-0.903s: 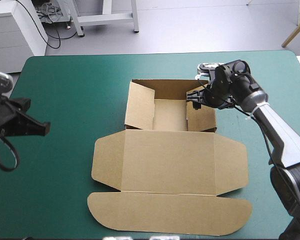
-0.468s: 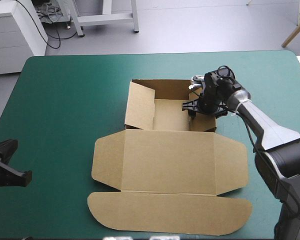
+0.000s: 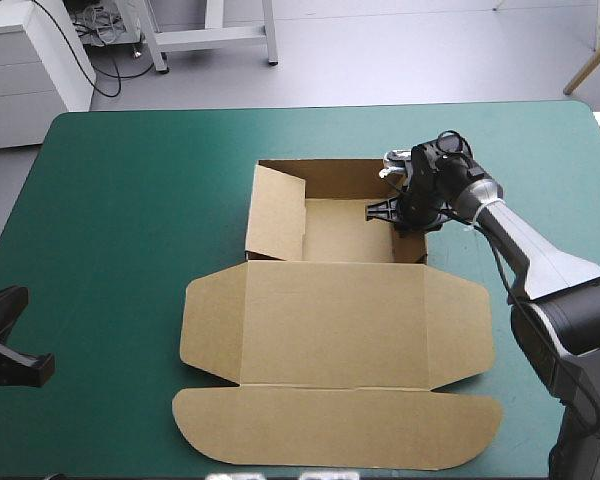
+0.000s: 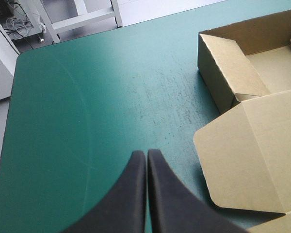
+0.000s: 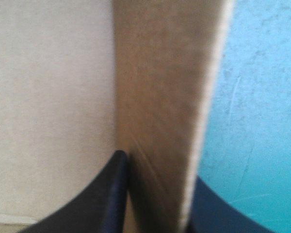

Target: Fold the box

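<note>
The brown box [image 3: 330,320] lies mid-table, its tray part [image 3: 335,228] toward the far side with walls raised and the lid spread flat toward the near edge. My right gripper [image 3: 408,212] sits on the tray's right wall. In the right wrist view its black fingers [image 5: 115,194] stand on either side of that wall [image 5: 165,97], all but shut on it. My left gripper [image 4: 146,162] is shut and empty, high over the teal-green cover near the table's left edge [image 3: 15,345], well left of the box [image 4: 252,145].
The tray's left flap [image 3: 277,215] leans inward over the tray floor. Bare teal-green cover [image 3: 130,200] stretches between the left gripper and the box. A rounded tuck flap [image 3: 330,430] reaches close to the near table edge.
My left arm has drawn back toward the near left corner. The right gripper came down onto the tray's right wall, and the box has shifted slightly left.
</note>
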`<state>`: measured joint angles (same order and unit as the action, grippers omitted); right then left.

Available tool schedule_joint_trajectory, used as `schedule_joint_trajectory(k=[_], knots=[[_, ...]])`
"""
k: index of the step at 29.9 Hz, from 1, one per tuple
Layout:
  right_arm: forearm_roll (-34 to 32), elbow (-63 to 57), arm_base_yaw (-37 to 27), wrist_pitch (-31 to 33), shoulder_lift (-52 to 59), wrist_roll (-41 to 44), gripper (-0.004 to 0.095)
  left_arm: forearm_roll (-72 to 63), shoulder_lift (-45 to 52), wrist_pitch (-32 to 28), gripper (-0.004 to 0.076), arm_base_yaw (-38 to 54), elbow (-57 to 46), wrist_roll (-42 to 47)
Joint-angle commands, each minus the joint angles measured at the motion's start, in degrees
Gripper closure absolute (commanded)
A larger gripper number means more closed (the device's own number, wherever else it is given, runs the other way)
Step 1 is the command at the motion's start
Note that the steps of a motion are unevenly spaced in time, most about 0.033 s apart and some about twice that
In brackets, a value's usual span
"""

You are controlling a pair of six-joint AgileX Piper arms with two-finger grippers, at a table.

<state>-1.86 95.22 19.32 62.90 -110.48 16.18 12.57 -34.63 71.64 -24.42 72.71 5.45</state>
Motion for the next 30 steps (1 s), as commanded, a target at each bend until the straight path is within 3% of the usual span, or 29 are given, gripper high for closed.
schedule_joint_trajectory(k=[1,10,15,22,30], knots=[[0.0,2.0,-0.5,-1.4,3.4,0.4,0.0909,0.0,-0.5,2.6,0.0734,-0.1,1.0,0.6],[-0.6,4.0,-0.7,-0.9,3.8,0.0,0.0927,0.0,-0.5,2.6,0.0734,-0.1,1.0,0.7],[-3.5,11.2,-3.5,-0.2,4.8,-2.6,0.0927,0.1,-0.5,2.6,0.0734,-0.1,1.0,0.7],[-8.4,22.8,-16.7,3.8,4.9,-8.8,0.0927,-0.1,-0.5,2.6,0.0734,-0.1,1.0,0.5],[-7.7,23.2,-35.7,1.2,3.3,-11.6,0.0927,-0.3,-0.5,2.6,0.0734,-0.1,1.0,0.5]])
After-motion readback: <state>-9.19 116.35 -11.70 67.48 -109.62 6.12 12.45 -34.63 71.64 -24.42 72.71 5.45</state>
